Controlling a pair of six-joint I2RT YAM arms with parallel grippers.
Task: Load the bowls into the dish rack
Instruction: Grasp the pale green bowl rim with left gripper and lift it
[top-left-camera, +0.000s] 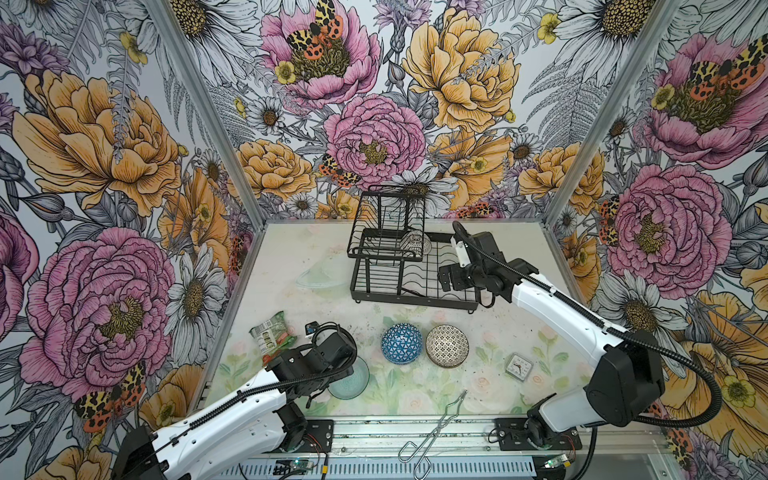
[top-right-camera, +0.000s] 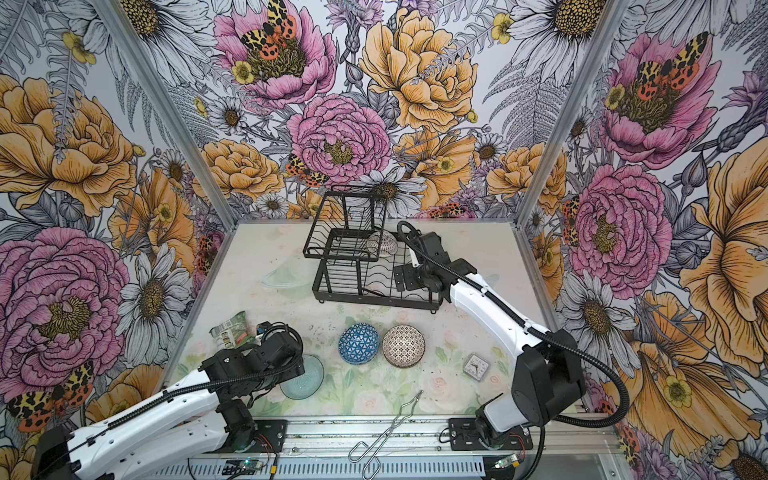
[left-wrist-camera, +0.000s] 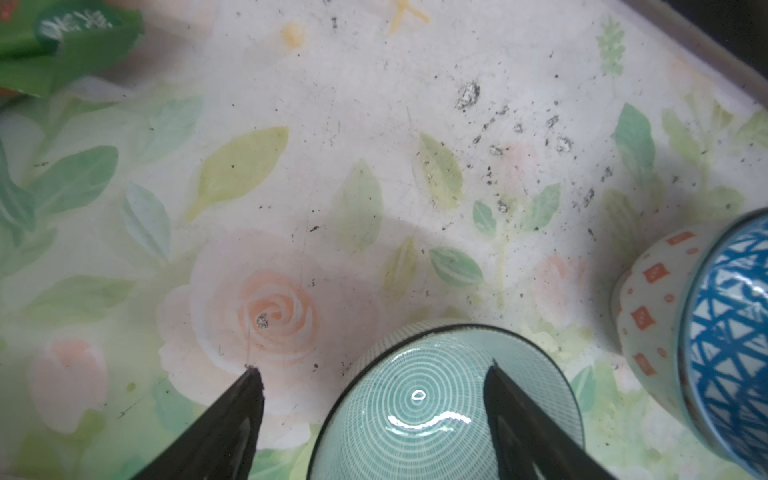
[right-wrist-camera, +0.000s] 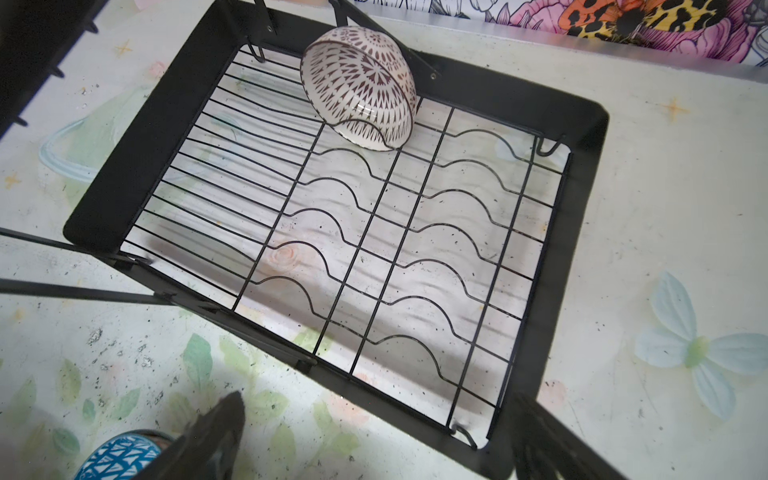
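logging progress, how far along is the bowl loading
Done: one white lattice bowl stands on edge in the dish rack. In hand: the left pincer, open, straddles the rim of the teal bowl; the right pincer hangs empty over the rack. Left: the blue triangle bowl and dotted bowl.

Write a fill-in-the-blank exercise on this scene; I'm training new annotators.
1. The white bowl lies tipped in the ___.
2. The left gripper straddles the mint bowl at its ___.
3. The right gripper, holding nothing, is ___.
4. The blue bowl and dotted bowl rest on the ___.
Answers: dish rack; rim; open; table.
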